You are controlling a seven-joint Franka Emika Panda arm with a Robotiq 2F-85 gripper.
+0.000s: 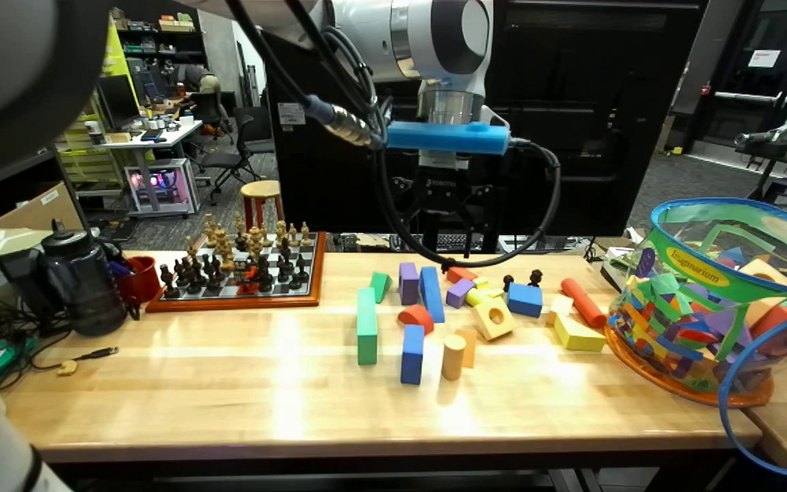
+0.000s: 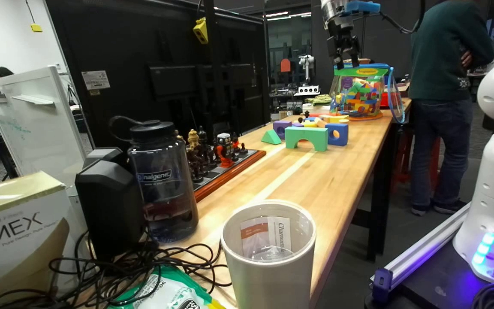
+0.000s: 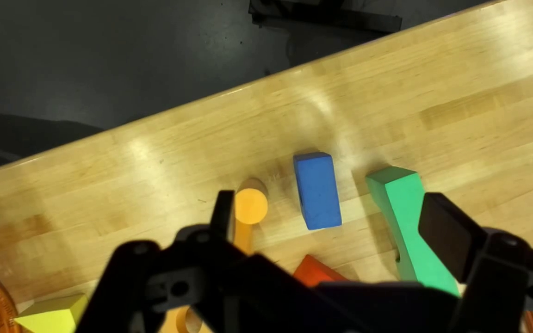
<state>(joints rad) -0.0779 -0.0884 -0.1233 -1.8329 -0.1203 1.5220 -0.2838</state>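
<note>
Blue block (image 3: 319, 192) (round-holed) stands on wooden tabletop (image 3: 132, 185).

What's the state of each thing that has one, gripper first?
Gripper: open, empty
Holed blue block: standing on edge
Green arch: upright
Orange cylinder: upright
Red cylinder: lying down
Bag: open, upright
Bottle: capped
Cup: uncovered
Base light: on

The pale wooden tabletop (image 1: 229, 389) shines back at me. Near its middle I see a green arch block (image 1: 367, 331), a blue block (image 1: 412, 355) and an upright orange cylinder (image 1: 453, 357), with a loose cluster of other blocks (image 1: 486, 325) just beside them. Toward one end I make out a chessboard (image 1: 243, 301), a water bottle (image 2: 161, 184) and a white cup (image 2: 270, 283); toward the other sits a clear bag (image 1: 697, 267).
</note>
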